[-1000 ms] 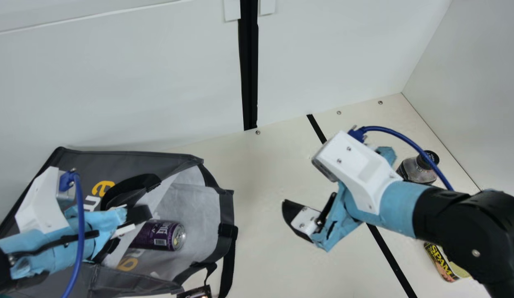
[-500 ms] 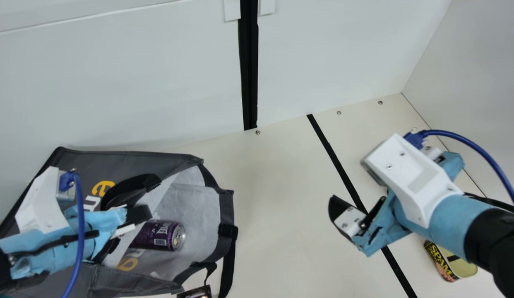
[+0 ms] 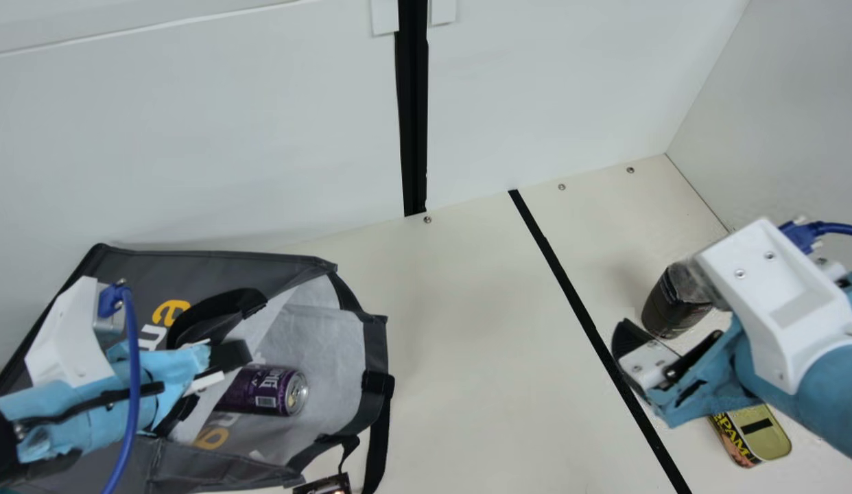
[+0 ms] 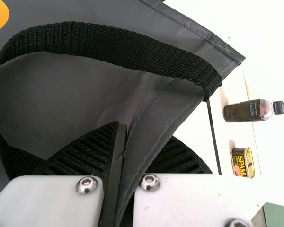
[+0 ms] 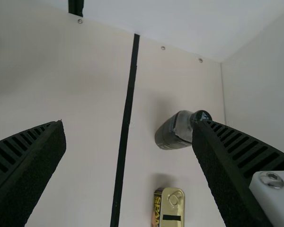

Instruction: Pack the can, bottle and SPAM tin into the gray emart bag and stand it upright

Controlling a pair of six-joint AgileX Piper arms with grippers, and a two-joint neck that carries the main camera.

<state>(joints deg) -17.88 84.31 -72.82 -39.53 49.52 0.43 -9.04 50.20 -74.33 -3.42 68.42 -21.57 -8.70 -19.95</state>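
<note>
So the purple can (image 3: 265,390) is on its side just inside the mouth of the gray emart bag (image 3: 227,267), and the bag itself is lying down at the left. Left gripper (image 3: 210,377) is closed with the bag's fabric edge pinched between its fingers, right by a black handle loop (image 4: 109,42). Across the cream table (image 3: 460,357), past the black stripe (image 3: 563,274), the dark bottle (image 3: 673,302) stands upright, and the SPAM tin (image 3: 762,436) sits lid up near it, both outside the bag. Right gripper (image 3: 663,339) is over on that side, ribbed fingers (image 5: 31,163) spread wide, holding nothing.
</note>
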